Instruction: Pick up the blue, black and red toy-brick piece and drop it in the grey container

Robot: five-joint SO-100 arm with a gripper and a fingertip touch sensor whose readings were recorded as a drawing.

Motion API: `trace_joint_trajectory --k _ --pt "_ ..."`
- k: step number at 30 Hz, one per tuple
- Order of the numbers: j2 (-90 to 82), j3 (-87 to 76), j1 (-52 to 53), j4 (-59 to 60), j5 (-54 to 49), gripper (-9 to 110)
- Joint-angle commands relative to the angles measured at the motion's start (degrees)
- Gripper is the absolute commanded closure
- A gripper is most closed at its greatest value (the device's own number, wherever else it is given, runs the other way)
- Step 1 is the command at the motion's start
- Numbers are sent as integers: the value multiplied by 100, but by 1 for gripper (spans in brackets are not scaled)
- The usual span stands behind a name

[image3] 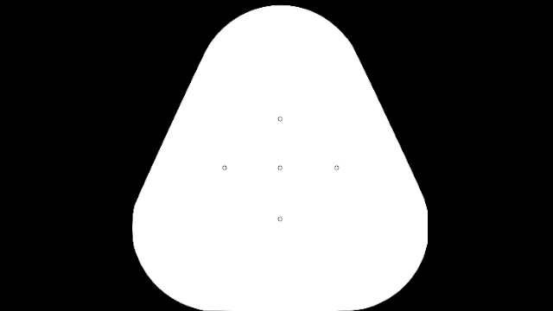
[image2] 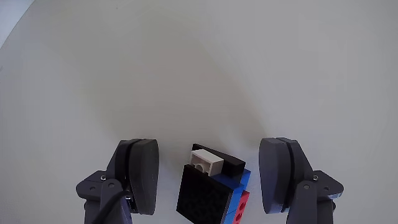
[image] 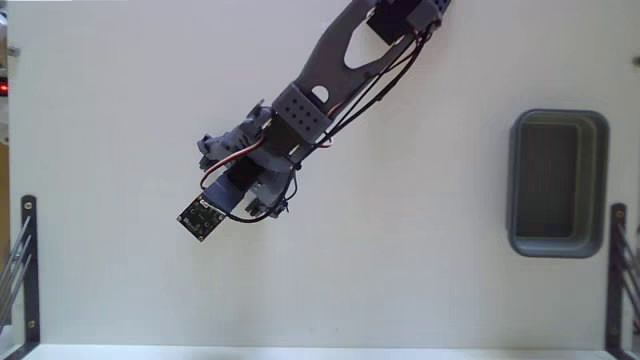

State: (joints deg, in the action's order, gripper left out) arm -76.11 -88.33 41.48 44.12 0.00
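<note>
In the wrist view the toy-brick piece [image2: 202, 199] lies on the white table, mostly black with a white stud brick on top and blue and red bricks on its right side. It sits tilted between the two fingers of my gripper [image2: 210, 152], which is open, with a gap on each side of the piece. In the fixed view the gripper [image: 243, 178] points down at the table left of centre and hides the piece. The grey container [image: 600, 180] stands at the far right, with nothing inside.
A dark square circuit board [image: 200, 217] with wires hangs off the gripper's lower left. Black metal brackets stand at the left [image: 28, 270] and right [image: 618, 275] table edges. The arm [image: 330, 70] reaches in from the top right.
</note>
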Motion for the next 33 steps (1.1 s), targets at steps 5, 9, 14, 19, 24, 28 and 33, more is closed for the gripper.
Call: trace_joint_trajectory --k 5,9,14,19,24,28,33 --pt "-178 -8 105 -24 0 4" --pt "-178 -8 105 -24 0 5" --pt "-178 -8 105 -24 0 7" --pt "-178 -8 105 -24 0 8" --pt "-178 -8 105 -24 0 9" --pt "-178 -8 105 -24 0 11" --pt "-178 -8 105 -24 0 12"
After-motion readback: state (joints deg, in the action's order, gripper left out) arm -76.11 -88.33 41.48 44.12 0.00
